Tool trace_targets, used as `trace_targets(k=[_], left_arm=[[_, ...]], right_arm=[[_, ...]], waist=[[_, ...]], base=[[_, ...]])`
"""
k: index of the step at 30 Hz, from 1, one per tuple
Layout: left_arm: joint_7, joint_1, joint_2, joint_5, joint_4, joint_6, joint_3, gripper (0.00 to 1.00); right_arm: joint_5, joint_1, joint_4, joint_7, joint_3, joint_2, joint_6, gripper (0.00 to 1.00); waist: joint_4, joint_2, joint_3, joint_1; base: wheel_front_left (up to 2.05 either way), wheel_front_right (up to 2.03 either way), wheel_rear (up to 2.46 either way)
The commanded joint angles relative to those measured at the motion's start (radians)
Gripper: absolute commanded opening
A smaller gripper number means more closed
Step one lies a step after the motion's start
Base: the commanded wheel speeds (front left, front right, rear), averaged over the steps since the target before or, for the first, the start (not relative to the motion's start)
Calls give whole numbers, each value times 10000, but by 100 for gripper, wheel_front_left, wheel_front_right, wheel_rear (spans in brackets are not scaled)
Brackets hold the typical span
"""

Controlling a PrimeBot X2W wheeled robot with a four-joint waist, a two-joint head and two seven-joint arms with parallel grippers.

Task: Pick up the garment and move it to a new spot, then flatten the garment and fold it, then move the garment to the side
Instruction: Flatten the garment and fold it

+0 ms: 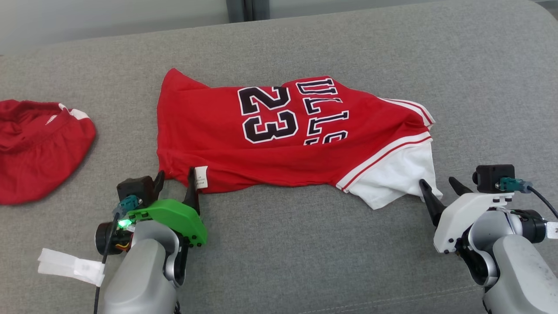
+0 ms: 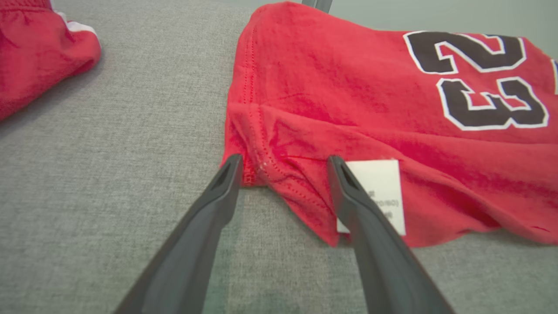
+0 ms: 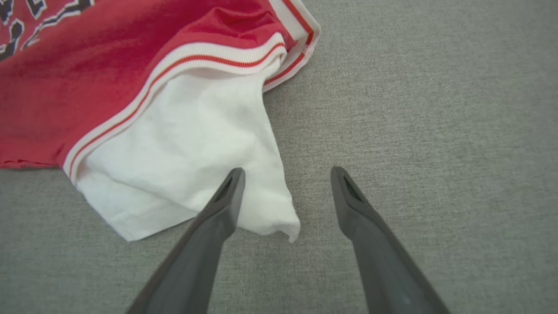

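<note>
From the head, the red jersey (image 1: 279, 139) lies spread on the grey cushion (image 1: 305, 253), with a second red garment (image 1: 39, 148) well apart at the left. The left gripper (image 1: 175, 172) is at the jersey's near left corner, and the right gripper (image 1: 436, 180) is at its white sleeve (image 1: 392, 174).

The left wrist camera shows the fingers wide apart, holding nothing, straddling the hem corner beside a white label (image 2: 379, 183); they may be touching the cloth.

At the right wrist, the fingers are equally wide and empty, one over the sleeve and one over bare cushion.
</note>
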Motion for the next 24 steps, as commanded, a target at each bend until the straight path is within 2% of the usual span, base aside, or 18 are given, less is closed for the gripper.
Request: trace_targets(k=[1,9,16,21,22,24], left_arm=[[-80,-270,46,-106,119,64,-42,100],[-54,-862,44,-612,989,78,-179,100],[427,-972,44,-1544,1208,-377,-598,100],[234,-1173,46,-1594,1328,-295,-902,100],[220,-1207,46,-1583,1375,-286,-938,98],[134,-1291,48,-1558,1448,-280,-966,66]], right_arm=[[93,-138,52,6,92,-89,1,100],[450,-373,450,-83,647,-188,1,100],[647,-433,686,-224,958,-273,1,100],[782,-468,735,-261,1219,-350,1,100],[830,-473,740,-265,1280,-358,1,100],[885,-485,732,-243,1406,-369,1,100]], waist=[[-43,-1,55,0],[-68,-1,80,0],[-24,-1,43,0],[-38,-1,55,0],[-44,-1,54,0],[-68,-1,62,0]], base=[[0,0,0],[0,0,0],[0,0,0],[0,0,0],[0,0,0],[0,0,0]])
